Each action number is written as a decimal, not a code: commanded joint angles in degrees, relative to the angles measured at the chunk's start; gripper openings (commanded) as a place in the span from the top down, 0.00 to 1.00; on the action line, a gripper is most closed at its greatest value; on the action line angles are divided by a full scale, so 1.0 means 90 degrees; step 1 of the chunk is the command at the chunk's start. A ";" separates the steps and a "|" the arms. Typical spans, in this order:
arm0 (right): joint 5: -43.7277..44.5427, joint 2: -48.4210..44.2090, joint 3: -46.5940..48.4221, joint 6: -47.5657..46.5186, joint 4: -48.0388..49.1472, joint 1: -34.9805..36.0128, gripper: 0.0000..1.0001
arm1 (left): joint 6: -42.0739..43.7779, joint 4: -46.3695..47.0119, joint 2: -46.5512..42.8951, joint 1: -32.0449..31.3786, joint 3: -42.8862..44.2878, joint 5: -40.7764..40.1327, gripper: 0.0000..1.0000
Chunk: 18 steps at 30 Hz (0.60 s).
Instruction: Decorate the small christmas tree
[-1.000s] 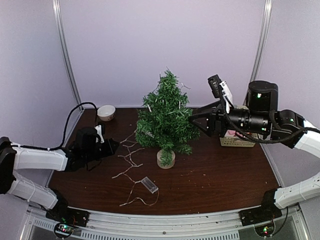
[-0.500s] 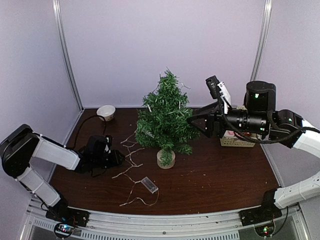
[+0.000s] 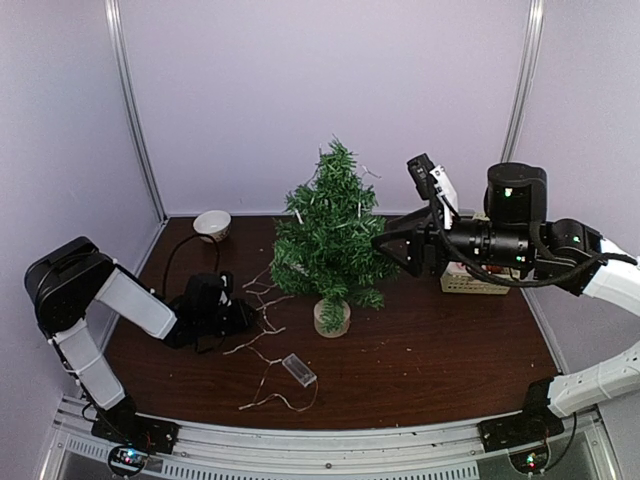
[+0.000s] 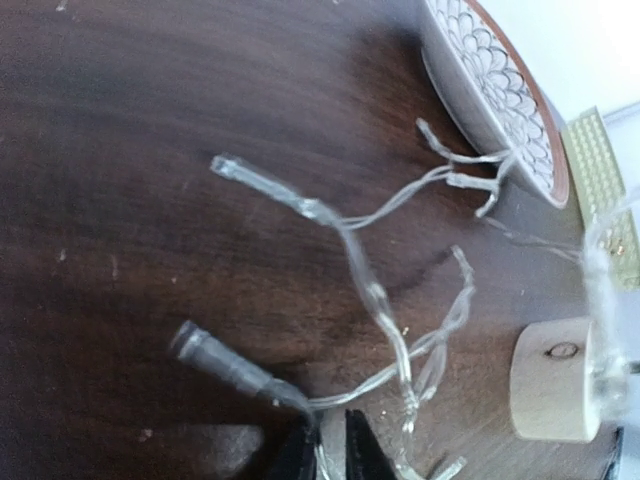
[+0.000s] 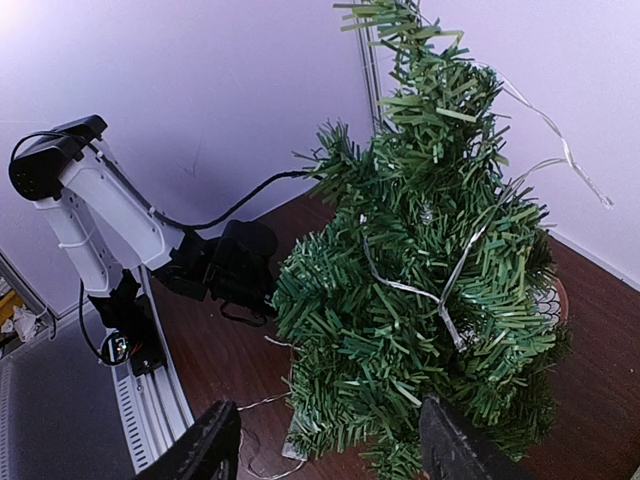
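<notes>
Status: found small christmas tree (image 3: 330,235) upright mid-surface (image 3: 430,340), long axis vertical, directly ahead of right fingers (image 5: 212,440), spread wide, empty. Saw left fingers (image 4: 298,452) low, left of tree, pinched nearly shut on light string (image 4: 370,290). Judged right arm nearer.

Soft, even light fills the overhead view, leaving the pale walls (image 3: 320,90) flat and the dark surface (image 3: 420,350) with only faint shadows, while the left wrist view is blurred close up, its light string (image 4: 375,290) smeared and a white glare at the top right corner
</notes>
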 commanded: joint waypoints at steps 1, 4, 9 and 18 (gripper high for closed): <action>0.0038 0.0011 0.0180 -0.0100 0.0034 -0.0015 0.35 | -0.0116 0.0452 -0.0079 -0.0029 -0.0163 -0.0117 1.00; -0.0013 0.0039 0.0175 -0.0086 0.0047 -0.0014 0.35 | 0.0005 0.0096 -0.0789 -0.0062 -0.0349 -0.0452 1.00; -0.0205 0.0185 0.0278 -0.0051 0.0113 0.0042 0.37 | 0.0773 -0.1711 -0.2887 -0.0438 -0.0417 -0.1172 1.00; -0.0273 0.0653 0.0819 -0.0181 0.0052 0.0540 0.43 | 0.0771 -0.5150 -0.6461 -0.1001 0.0034 -0.2988 1.00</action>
